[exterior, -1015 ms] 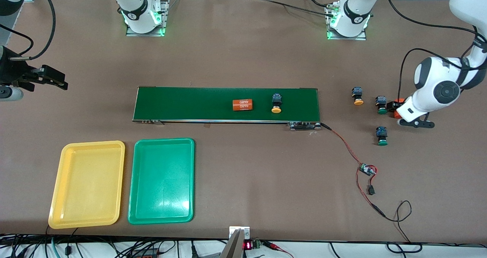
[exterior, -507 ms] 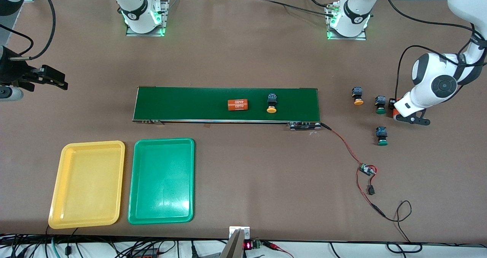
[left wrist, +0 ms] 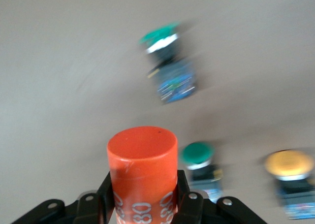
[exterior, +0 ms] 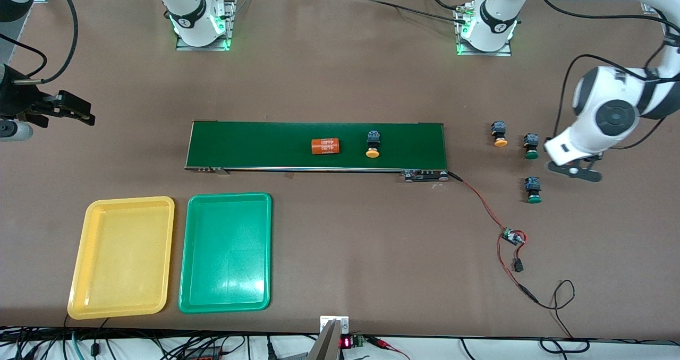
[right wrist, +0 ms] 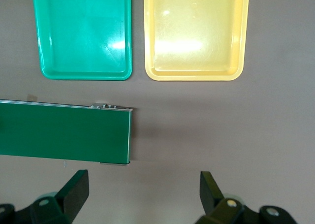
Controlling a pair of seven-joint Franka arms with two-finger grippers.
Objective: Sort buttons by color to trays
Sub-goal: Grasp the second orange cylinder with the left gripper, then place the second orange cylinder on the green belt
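Landmark: conveyor belt (exterior: 316,146), long axis running between the two arms' ends of the table (exterior: 340,84).
On the belt: an orange cylinder (exterior: 325,146) printed "4680" lying on its side along the belt; beside it, toward the left arm's end, a yellow-capped button (exterior: 373,144) lying down, cap facing the front camera.
Off the belt, toward the left arm's end: a second yellow button (exterior: 499,134), then a green button (exterior: 531,146), and another green one (exterior: 533,189) nearer the front camera; all three lie with caps facing the front camera, bodies pointing toward the arms' bases.
Trays: yellow tray (exterior: 122,257) and green tray (exterior: 225,252) side by side, nearer the front camera than the belt, at its right arm's end; long axes run across the belt's.
Left gripper (left wrist: 143,204): over the table just past the green buttons, clamped on a second orange cylinder (left wrist: 142,177), seen end-on. Only the left wrist view shows this grip; in the front view the arm hides it.
Right gripper (right wrist: 140,194): spread wide, holding nothing, waiting above the belt's right-arm end; its view shows the belt end and both trays together.
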